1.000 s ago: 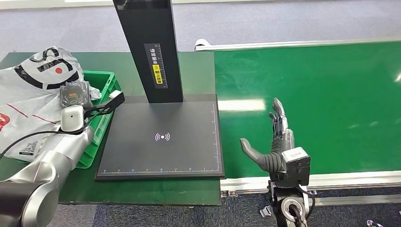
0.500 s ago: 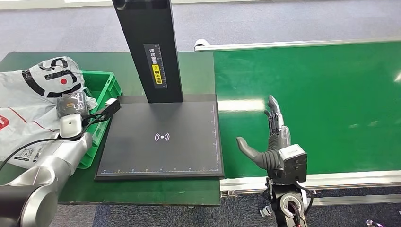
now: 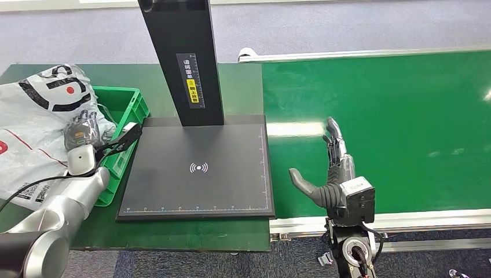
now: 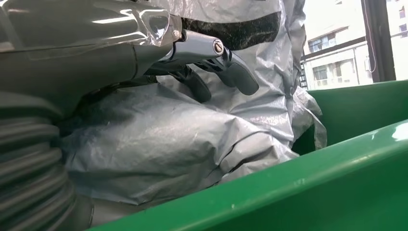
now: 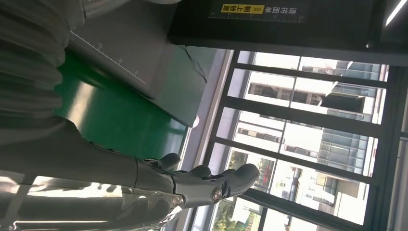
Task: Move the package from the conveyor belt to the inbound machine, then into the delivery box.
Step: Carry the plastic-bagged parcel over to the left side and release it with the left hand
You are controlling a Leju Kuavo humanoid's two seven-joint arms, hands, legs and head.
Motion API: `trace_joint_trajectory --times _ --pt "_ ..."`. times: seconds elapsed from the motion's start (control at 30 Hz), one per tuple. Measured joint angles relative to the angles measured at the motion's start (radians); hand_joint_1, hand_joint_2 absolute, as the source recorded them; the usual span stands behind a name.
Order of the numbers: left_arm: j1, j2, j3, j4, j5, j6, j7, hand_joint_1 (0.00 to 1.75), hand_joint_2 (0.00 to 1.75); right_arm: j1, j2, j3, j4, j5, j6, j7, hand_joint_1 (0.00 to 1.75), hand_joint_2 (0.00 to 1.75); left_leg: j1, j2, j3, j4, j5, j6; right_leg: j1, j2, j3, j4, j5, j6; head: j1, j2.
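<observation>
The left hand [image 3: 81, 130], fingers now spread, has let the package [image 3: 35, 121] settle into the green box [image 3: 134, 107]; the right hand [image 3: 333, 174] stays spread over the belt [image 3: 405, 116]

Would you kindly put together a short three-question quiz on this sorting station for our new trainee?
1. True or false: the grey package lies on the black scanner plate.
2. Which hand rests over the package at the green bin? A) left hand B) right hand
3. Fill in: the right hand hovers, fingers apart and holding nothing, over the green ______.

Key
1. False; the package lies in and over the green bin, and the plate is bare.
2. A; the left hand lies on the package, though whether it grips is unclear.
3. Conveyor belt.
</observation>
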Motion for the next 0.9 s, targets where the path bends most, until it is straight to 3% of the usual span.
trace_joint_trajectory --times 0.1,0.2,0.4,0.63,0.9 --pt "0.002 0.0 0.002 0.0 0.003 0.006 -0.002 0.0 1.75 0.0 0.0 0.0 0.0 0.0 0.0 0.0 0.0 1.75 0.0 0.0 0.0 0.0 0.0 0.0 0.0 0.0 0.0 0.0 0.0 0.0 0.0 0.0" --pt "0.005 0.001 0.014 0.0 0.031 0.073 -0.044 0.0 1.75 0.0 0.0 0.0 0.0 -0.002 -0.002 0.001 0.0 1.75 0.0 0.0 0.0 0.0 0.0 0.0 0.0 0.0 0.0 0.0 0.0 0.0 0.0 0.0" --pt "0.003 -0.007 0.067 -0.047 0.114 0.299 -0.241 0.0 1.75 0.003 0.0 0.003 0.007 -0.003 -0.016 0.002 0.0 1.75 0.0 0.0 0.0 0.0 0.0 0.0 0.0 0.0 -0.001 0.0 0.0 0.0 0.0 0.0" --pt "0.039 -0.065 0.115 -0.292 0.322 0.311 -0.522 0.0 1.75 0.013 0.0 0.006 0.018 -0.003 -0.05 -0.001 0.0 1.75 0.0 0.0 0.0 0.0 0.0 0.0 0.0 0.0 0.0 0.0 0.0 0.0 0.0 0.0" --pt "0.126 -0.097 0.056 -0.618 0.58 0.307 -0.577 0.0 1.75 0.025 -0.001 0.004 0.019 -0.006 -0.083 -0.003 0.0 1.75 0.0 -0.001 0.0 0.0 0.0 0.0 0.0 0.0 -0.001 0.0 0.0 0.0 0.0 0.0"
